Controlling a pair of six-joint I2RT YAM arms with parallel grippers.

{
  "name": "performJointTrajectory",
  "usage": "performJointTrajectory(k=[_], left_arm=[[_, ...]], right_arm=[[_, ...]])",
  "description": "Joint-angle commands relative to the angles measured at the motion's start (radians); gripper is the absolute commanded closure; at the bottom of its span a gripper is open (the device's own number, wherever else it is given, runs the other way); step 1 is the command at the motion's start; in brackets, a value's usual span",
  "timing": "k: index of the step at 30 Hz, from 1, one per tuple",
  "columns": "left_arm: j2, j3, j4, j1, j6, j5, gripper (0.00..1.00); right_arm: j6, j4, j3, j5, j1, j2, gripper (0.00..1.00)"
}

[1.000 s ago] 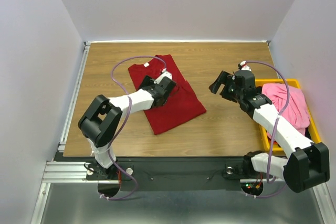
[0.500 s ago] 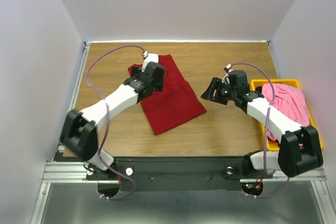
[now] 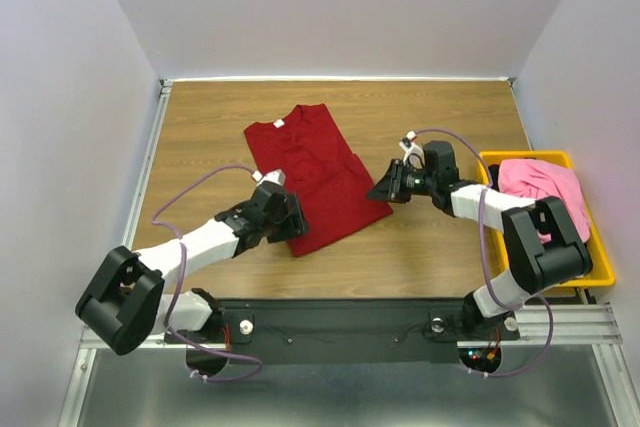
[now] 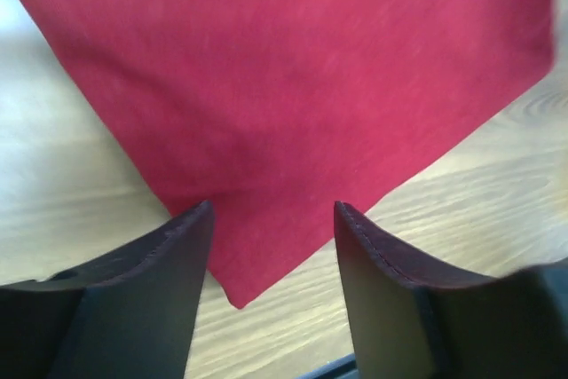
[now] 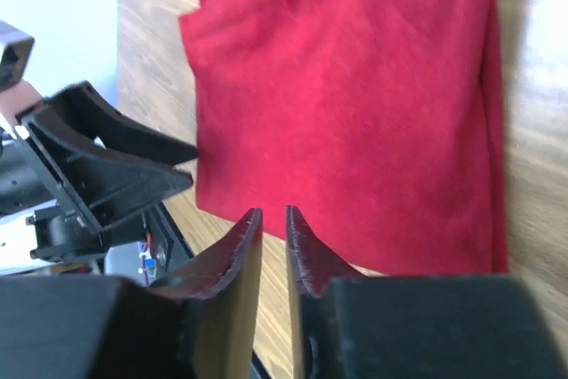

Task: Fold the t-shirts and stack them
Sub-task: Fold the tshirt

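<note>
A dark red t-shirt (image 3: 315, 177) lies folded lengthwise on the wooden table, its white neck label (image 3: 278, 124) at the far end. My left gripper (image 3: 292, 224) sits low at the shirt's near-left corner. Its jaws are open, and that corner (image 4: 240, 295) points between its fingers (image 4: 169, 255). My right gripper (image 3: 384, 190) is at the shirt's right edge near its near-right corner. Its jaws stand almost together with a slim gap (image 5: 272, 212), wood showing through and the cloth edge (image 5: 355, 259) just beyond the tips. A pink t-shirt (image 3: 545, 185) is heaped in the bin.
A yellow plastic bin (image 3: 600, 265) stands at the table's right edge, beside my right arm. A metal rail (image 3: 140, 187) runs along the table's left side. White walls close in the back and both sides.
My left arm pulled back from the collar end to the shirt's near-left corner. My right arm swung left and down to the shirt's right edge, and its jaws narrowed.
</note>
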Motion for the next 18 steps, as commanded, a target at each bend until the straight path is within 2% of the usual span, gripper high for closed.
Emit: performJointTrajectory(k=[1, 7, 10, 13, 15, 18], left_arm=[[-0.015, -0.059, 0.100, -0.037, -0.131, 0.052, 0.36], [-0.035, -0.285, 0.213, -0.038, -0.272, 0.056, 0.42], [-0.048, -0.313, 0.221, -0.037, -0.289, 0.044, 0.42], [-0.100, -0.299, 0.163, -0.038, -0.288, 0.007, 0.42], [-0.133, -0.239, 0.081, -0.035, -0.255, -0.022, 0.42], [-0.156, -0.094, -0.034, -0.015, -0.184, -0.108, 0.41]], right_arm=[[0.055, 0.223, -0.073, -0.046, -0.002, 0.048, 0.80], [0.070, 0.369, -0.209, 0.090, -0.008, 0.124, 0.92], [0.086, 0.409, -0.258, 0.158, -0.020, 0.144, 0.94], [0.095, 0.414, -0.255, 0.166, -0.020, 0.104, 0.94], [0.093, 0.409, -0.227, 0.152, -0.020, 0.046, 0.94], [0.075, 0.346, -0.093, 0.109, -0.020, 0.048, 0.91]])
